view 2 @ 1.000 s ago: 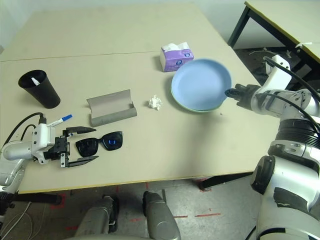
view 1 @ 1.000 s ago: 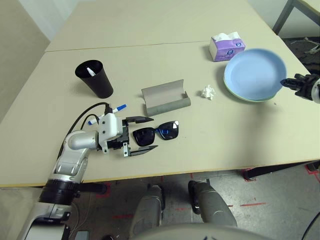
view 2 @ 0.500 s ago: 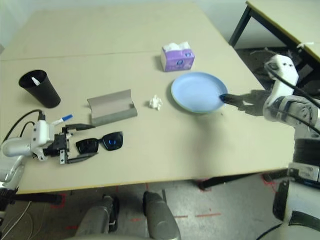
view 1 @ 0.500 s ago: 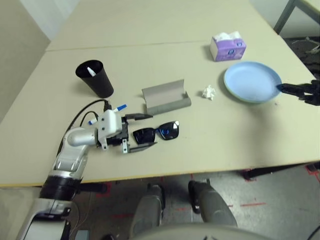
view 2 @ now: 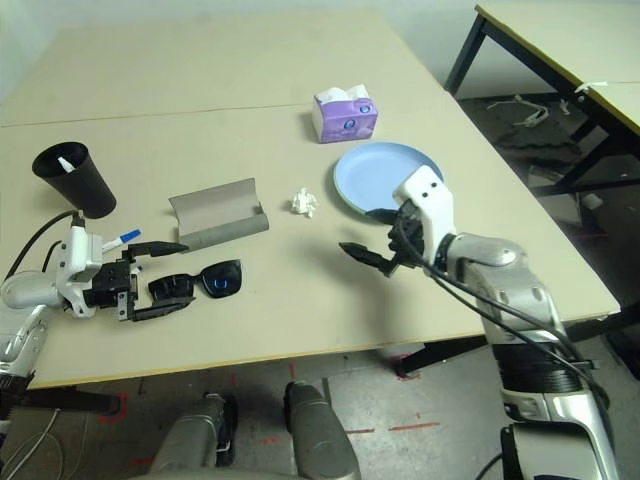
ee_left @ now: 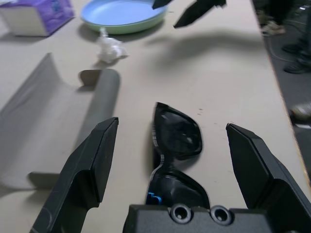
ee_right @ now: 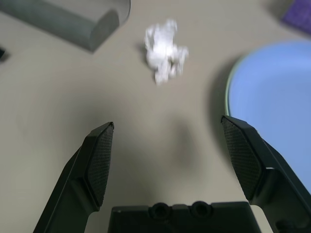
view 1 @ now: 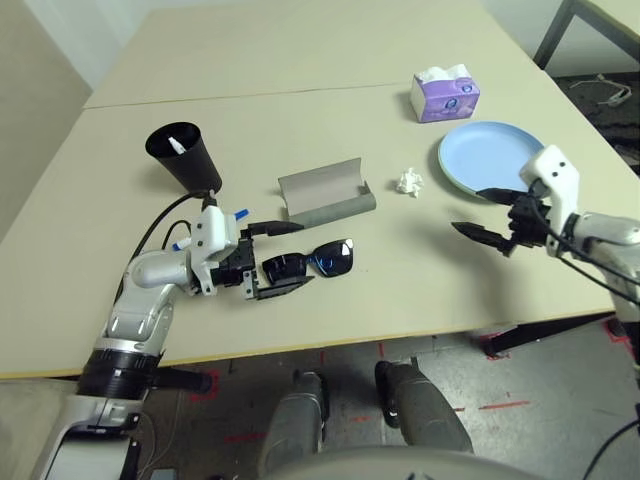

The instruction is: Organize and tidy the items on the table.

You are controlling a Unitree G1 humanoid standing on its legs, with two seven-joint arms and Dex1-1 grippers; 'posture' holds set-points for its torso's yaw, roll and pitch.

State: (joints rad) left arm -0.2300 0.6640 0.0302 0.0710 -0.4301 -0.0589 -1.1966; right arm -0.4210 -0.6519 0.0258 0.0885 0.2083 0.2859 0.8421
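Left eye view: table (view 1: 330,40) with seam line across the far part. Left gripper (view 1: 272,257) low at near left, jaws spread wide, one finger on each side of the black sunglasses (view 1: 308,263), which lie flat on the tabletop; left wrist view shows the sunglasses (ee_left: 176,145) between the two fingers with a gap on both sides, nothing pinched. Grey glasses case (view 1: 325,191) lies open just beyond the sunglasses, its flap raised. One blue-capped marker (view 1: 238,215) lies on the table by the left wrist, partly hidden by the arm; a second marker (view 1: 176,146) stands in the black cup (view 1: 186,158) at far left.

Right gripper (view 1: 484,213) over the tabletop at near right, just beside the near-left edge of the plates, pointing left, jaws spread wide and empty; it casts a shadow on the table. Right wrist view: crumpled tissue (ee_right: 165,50) lies ahead of the open fingers, apart from them. Tissue (view 1: 408,181) sits between the glasses case and the plates. Light-blue plate (view 1: 495,155) is stacked on the light-green one, whose rim (ee_left: 146,22) shows under it in the left wrist view. Purple tissue pack (view 1: 444,94) stands just beyond the plates
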